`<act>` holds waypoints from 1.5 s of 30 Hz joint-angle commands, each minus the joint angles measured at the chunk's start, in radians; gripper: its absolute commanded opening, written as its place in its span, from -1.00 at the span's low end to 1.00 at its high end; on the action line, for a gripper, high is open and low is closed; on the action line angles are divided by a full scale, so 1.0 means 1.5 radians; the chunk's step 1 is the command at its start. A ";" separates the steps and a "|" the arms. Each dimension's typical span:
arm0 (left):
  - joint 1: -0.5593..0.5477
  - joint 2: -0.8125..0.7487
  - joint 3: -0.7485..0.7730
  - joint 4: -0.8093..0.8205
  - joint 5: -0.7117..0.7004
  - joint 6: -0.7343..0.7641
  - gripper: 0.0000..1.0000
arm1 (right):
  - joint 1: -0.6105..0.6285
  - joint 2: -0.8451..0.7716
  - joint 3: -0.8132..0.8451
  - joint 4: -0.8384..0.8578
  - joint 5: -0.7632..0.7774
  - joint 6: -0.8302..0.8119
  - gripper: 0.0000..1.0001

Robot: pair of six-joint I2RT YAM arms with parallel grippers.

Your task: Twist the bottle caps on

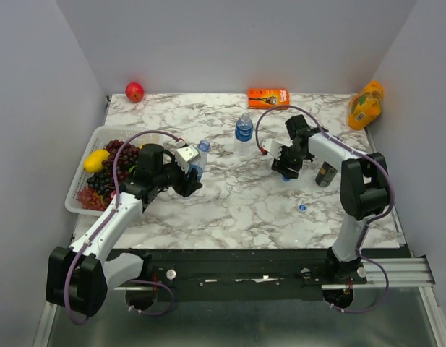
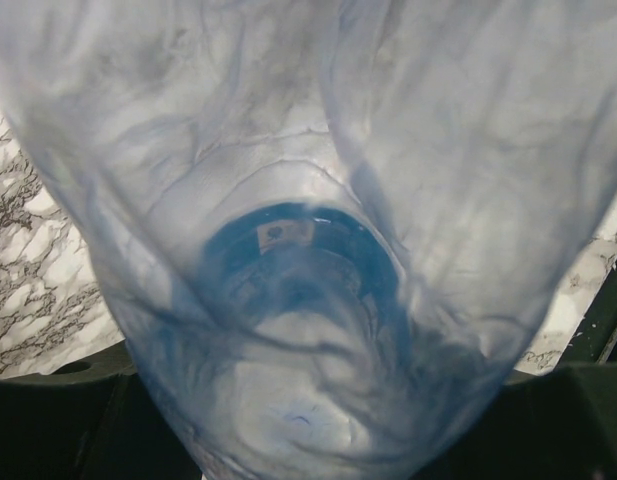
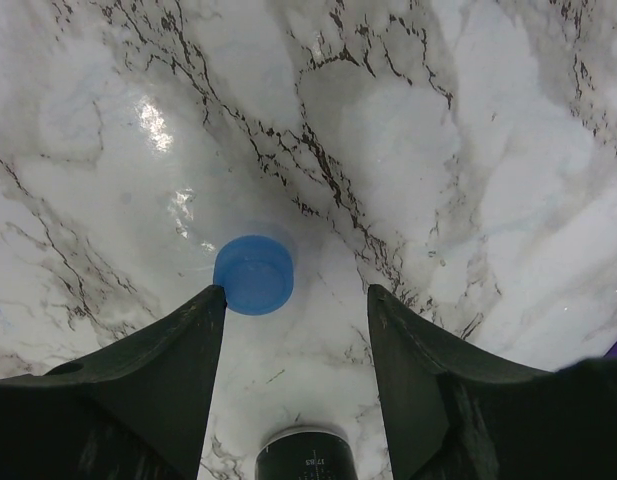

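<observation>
My left gripper [image 1: 191, 178] is shut on a clear bottle [image 1: 201, 153] and holds it tilted above the table, left of centre. In the left wrist view the bottle [image 2: 308, 230] fills the frame and hides the fingers. A second bottle [image 1: 243, 129] with a blue label stands upright at the back centre. My right gripper [image 1: 286, 172] is open and points down low over a blue cap [image 1: 286, 178]. In the right wrist view this cap [image 3: 253, 273] lies on the marble at the tip of the left finger [image 3: 193, 330], and the gripper [image 3: 296, 297] holds nothing. Another blue cap [image 1: 302, 207] lies nearer the front.
A dark can [image 1: 325, 174] stands just right of the right gripper. A white basket [image 1: 84, 168] with grapes and a lemon sits at the left. A red apple [image 1: 134, 92], an orange box [image 1: 269, 97] and an orange pack [image 1: 366, 105] line the back.
</observation>
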 commanded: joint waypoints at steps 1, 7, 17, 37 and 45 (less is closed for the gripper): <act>-0.002 -0.004 0.015 -0.012 -0.014 0.006 -1.00 | 0.001 0.016 0.002 0.010 0.002 -0.003 0.32; -0.002 -0.007 0.008 -0.013 -0.017 0.008 -1.00 | 0.002 0.007 -0.008 -0.010 -0.017 -0.004 0.29; -0.002 -0.007 -0.001 -0.001 -0.020 -0.001 -1.00 | 0.003 -0.008 -0.024 -0.008 -0.029 -0.004 0.29; -0.001 -0.001 -0.004 0.005 -0.028 -0.002 -1.00 | 0.002 -0.034 -0.050 0.050 -0.003 0.007 0.12; -0.001 -0.001 -0.005 0.008 -0.030 -0.001 -1.00 | -0.002 -0.052 -0.040 0.033 -0.004 0.017 0.05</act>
